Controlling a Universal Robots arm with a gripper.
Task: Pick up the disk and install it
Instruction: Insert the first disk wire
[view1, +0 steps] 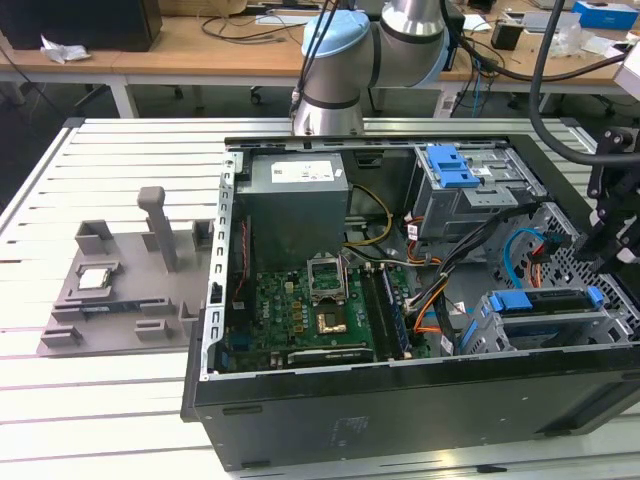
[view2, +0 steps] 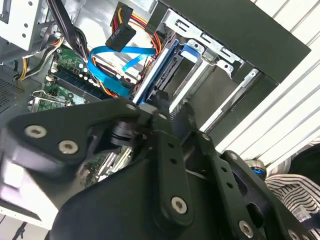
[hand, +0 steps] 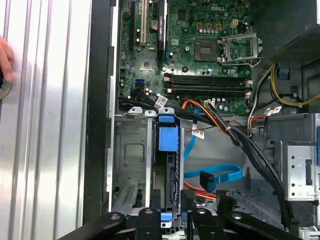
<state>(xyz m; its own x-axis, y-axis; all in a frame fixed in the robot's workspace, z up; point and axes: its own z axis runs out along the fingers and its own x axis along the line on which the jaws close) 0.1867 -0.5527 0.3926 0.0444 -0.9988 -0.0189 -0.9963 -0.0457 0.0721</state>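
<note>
- Disk (view1: 545, 303): we log it on edge in its blue-railed carrier, seated in the drive cage (hand: 131, 165) at the computer case's (view1: 400, 405) front corner.
- Tool (hand: 170, 217): poised just above the disk's blue latch; whether spread or pinching, we cannot tell.
- Hazard, our judgement: loose blue data cable (hand: 215, 175) and orange wires nearby could snag.

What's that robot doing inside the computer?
The robot arm's gripper is down at the metal drive cage in the open computer case. The disk, with its blue rails, stands on edge in a slot of that cage, right by the gripper. The green circuit board lies beside the cage. A person's hand rests on the table.
</note>
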